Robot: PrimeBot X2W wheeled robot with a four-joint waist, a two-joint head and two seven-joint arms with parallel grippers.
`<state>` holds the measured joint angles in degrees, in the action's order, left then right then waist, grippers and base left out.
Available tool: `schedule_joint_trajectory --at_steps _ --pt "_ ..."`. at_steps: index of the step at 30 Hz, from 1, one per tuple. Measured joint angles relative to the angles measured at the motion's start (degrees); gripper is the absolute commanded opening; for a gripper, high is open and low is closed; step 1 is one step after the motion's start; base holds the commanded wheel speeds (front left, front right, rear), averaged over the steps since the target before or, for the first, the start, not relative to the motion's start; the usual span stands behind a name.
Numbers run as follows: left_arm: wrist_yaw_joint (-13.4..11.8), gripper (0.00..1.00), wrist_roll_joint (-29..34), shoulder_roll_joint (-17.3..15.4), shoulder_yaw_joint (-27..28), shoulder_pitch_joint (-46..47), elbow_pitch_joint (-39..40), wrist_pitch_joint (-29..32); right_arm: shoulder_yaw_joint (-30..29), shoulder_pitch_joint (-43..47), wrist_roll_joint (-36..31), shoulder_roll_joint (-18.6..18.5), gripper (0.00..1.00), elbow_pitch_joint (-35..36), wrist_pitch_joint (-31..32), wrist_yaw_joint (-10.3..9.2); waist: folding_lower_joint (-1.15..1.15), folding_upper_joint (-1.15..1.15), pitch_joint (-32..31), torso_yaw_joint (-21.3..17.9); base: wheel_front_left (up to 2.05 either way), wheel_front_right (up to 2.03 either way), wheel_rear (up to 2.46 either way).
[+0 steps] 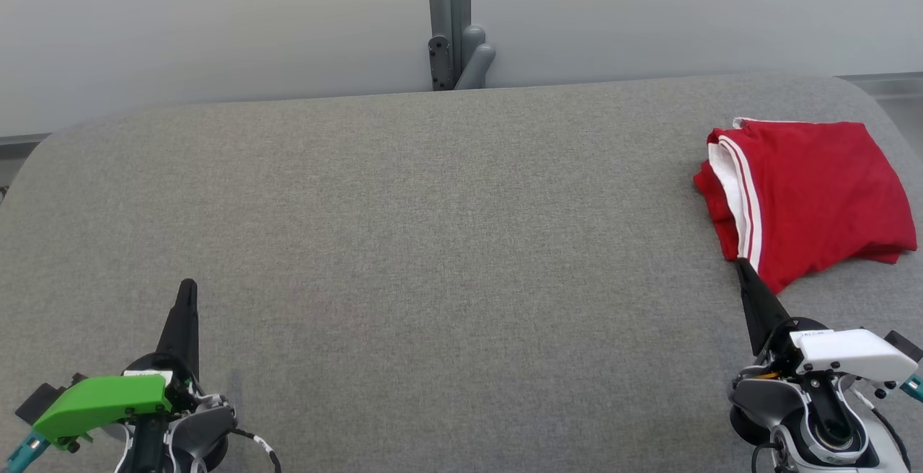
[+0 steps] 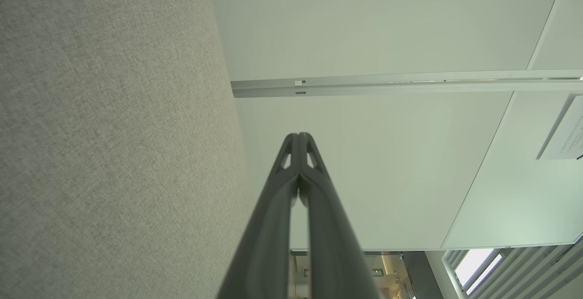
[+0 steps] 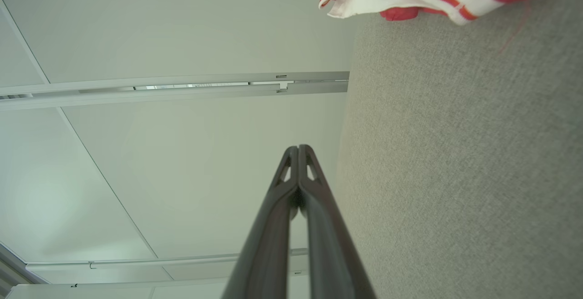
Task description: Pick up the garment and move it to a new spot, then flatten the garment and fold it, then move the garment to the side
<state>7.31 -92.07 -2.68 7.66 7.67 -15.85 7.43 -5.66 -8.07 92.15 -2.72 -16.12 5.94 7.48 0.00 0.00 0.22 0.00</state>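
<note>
Red garment folded (white stripes), left tool closed, right tool closed

1. Desk: grey woven fabric top, rounded far corners.
2. Wall behind it: plain pale panels, evenly lit.
3. Grey upright post stands at the desk's far edge, centre.
4. Left wrist view: metal rail crosses the panels; bright slatted window at lower right.

readable text: none | paper notice on wall panel: printed lines, too small to read (slanted in the left wrist view) | brands, numbers: none legible
</note>
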Motion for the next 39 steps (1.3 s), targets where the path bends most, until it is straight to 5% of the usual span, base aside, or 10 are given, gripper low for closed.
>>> schedule_joint_trajectory --at_steps 39 --pt "0.0 0.0 0.0 0.0 0.0 0.0 0.0 0.0 0.0 -0.1 0.0 0.0 0.0 0.0 0.0 0.0 0.0 0.0 0.0 0.0 0.0 0.0 0.0"
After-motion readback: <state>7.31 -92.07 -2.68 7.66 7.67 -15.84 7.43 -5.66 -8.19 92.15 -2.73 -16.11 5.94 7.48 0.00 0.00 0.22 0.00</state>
